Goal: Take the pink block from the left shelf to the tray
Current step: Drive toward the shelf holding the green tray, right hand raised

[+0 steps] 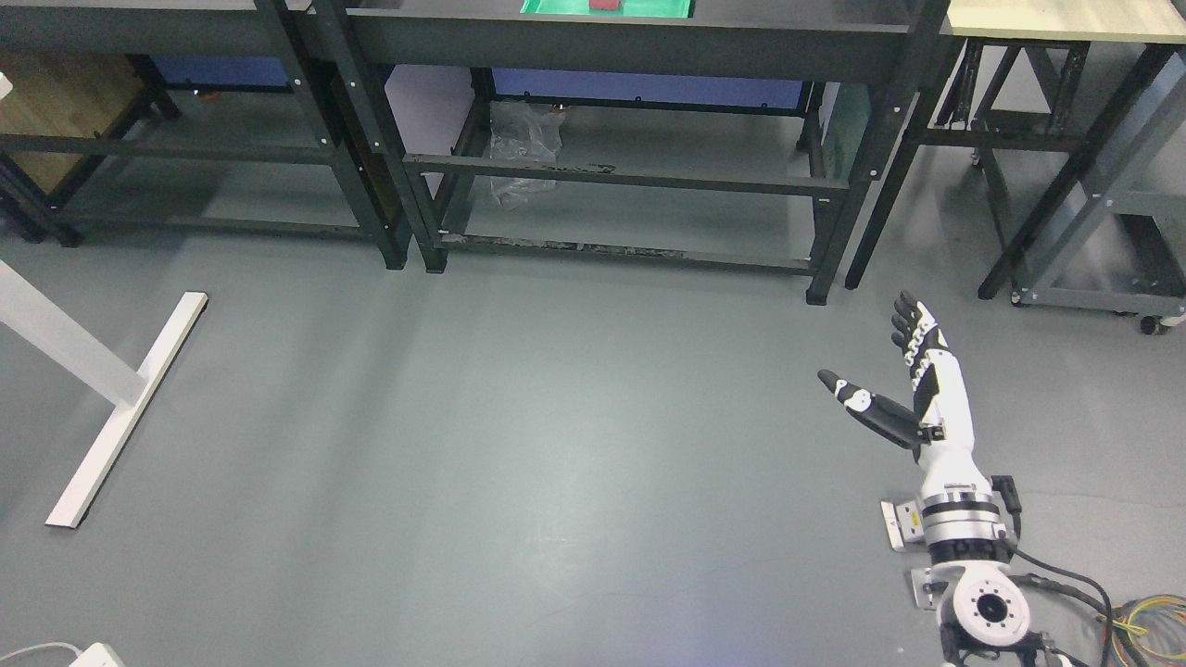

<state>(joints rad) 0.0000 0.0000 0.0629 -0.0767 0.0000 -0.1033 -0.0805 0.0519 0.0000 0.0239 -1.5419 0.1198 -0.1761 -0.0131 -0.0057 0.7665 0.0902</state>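
Note:
My right hand (876,352) reaches up from the lower right over the grey floor, fingers straight and thumb spread, holding nothing. A green tray (547,8) lies on top of the middle black shelf at the top edge, with a pink block (607,5) in it, cut off by the frame. The left arm is out of view.
Black metal shelf frames (611,176) stand across the back, with a crumpled clear plastic bag (523,148) under the middle one. A light-topped table (1066,18) is at the right, a white table leg (120,408) at the left. Cables (1140,616) lie at the lower right.

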